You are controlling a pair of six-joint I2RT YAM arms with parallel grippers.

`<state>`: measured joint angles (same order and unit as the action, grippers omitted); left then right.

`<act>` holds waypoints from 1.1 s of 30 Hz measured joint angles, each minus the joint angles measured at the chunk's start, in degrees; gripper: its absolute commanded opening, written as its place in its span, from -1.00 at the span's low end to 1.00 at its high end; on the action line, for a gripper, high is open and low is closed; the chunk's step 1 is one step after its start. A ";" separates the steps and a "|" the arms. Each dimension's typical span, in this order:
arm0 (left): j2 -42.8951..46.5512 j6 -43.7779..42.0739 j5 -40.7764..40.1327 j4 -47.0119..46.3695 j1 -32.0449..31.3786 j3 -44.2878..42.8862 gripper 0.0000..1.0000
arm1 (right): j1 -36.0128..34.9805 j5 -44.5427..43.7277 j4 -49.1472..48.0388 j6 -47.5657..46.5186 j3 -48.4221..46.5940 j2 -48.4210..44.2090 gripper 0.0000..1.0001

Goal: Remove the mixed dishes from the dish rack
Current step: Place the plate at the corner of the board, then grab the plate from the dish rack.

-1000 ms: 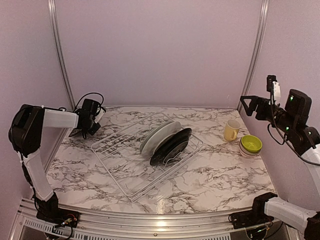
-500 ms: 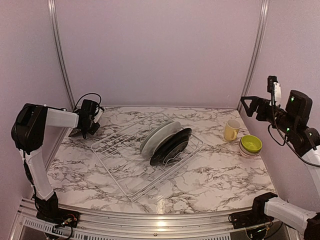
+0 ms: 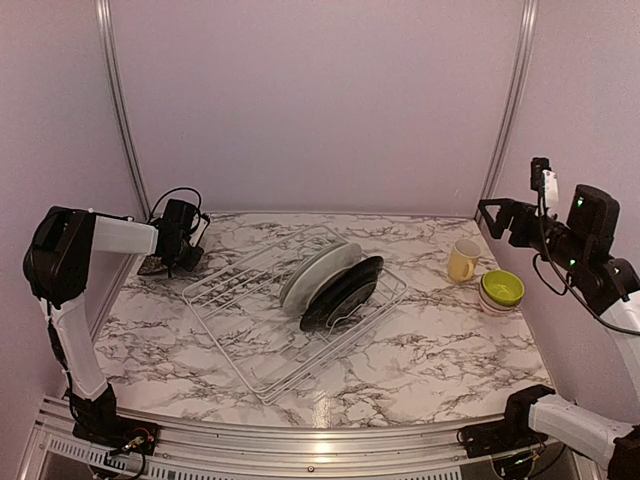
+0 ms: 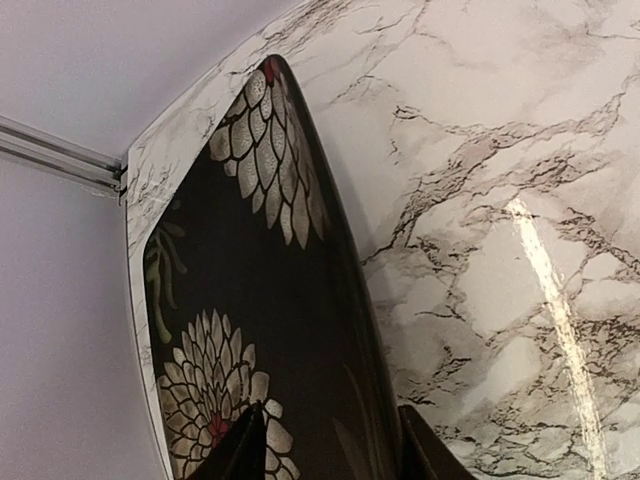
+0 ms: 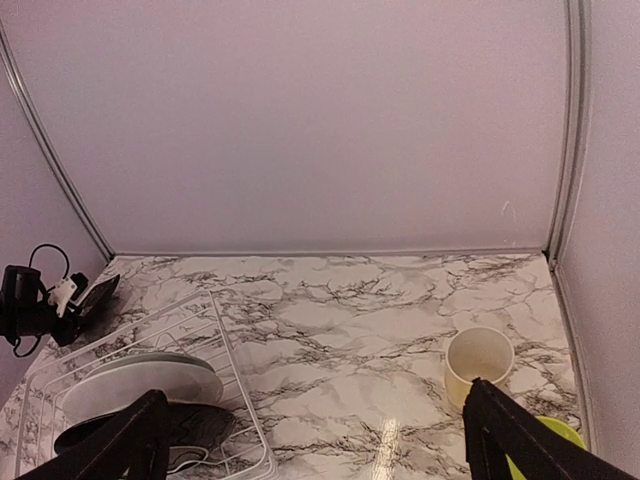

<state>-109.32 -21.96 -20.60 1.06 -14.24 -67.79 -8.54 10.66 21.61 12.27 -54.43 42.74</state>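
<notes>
My left gripper point(image 3: 178, 248) is opening around a black squarish plate point(image 4: 250, 300) with pale flower patterns, on edge at the table's far left corner, left of the dish rack point(image 3: 262, 385). The plate's edge point(image 3: 152, 265) is low over the marble. In the rack, round whitish plates point(image 3: 318, 268) and black plates point(image 3: 345, 292) lean together. A pale yellow mug point(image 3: 463, 260) and a lime-green bowl point(image 3: 502, 287), stacked on other bowls, stand at the right. My right gripper point(image 3: 492, 214) is open and empty, raised above the mug point(image 5: 480, 360).
The rack's near half is bare wire grid. Purple walls with metal posts close in the table on three sides. The right wrist view shows the rack's corner point(image 5: 235, 390), the whitish plate point(image 5: 140, 385) and the left gripper's cable at far left.
My left gripper has shifted a little left and down with the black plate, so the plate's edge now shows near the table. The right arm has dropped slightly.
</notes>
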 measured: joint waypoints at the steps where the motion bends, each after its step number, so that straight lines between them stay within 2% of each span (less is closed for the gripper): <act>1: 0.02 0.37 0.04 0.31 0.00 0.00 0.05 | 0.00 0.07 -0.02 -0.09 0.00 0.09 0.97; 7: 0.76 2.69 1.31 1.75 0.02 0.02 0.38 | 0.00 0.28 -0.07 -0.35 0.00 0.83 0.97; 22: 16.33 13.18 5.86 4.07 0.66 0.59 0.75 | 0.00 0.28 0.00 -2.05 1.33 0.13 0.97; 26: 22.10 19.96 10.91 4.98 0.68 2.21 0.98 | 0.00 0.55 -0.31 -1.88 1.55 0.72 0.97; 33: 32.41 33.22 26.45 5.09 0.92 6.97 0.98 | 0.00 1.27 -1.64 -0.92 1.60 4.13 0.97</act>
<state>-76.90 11.27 5.85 6.15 -13.32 -60.82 -8.54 11.92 19.97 11.35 -52.84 46.87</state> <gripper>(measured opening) 0.989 0.985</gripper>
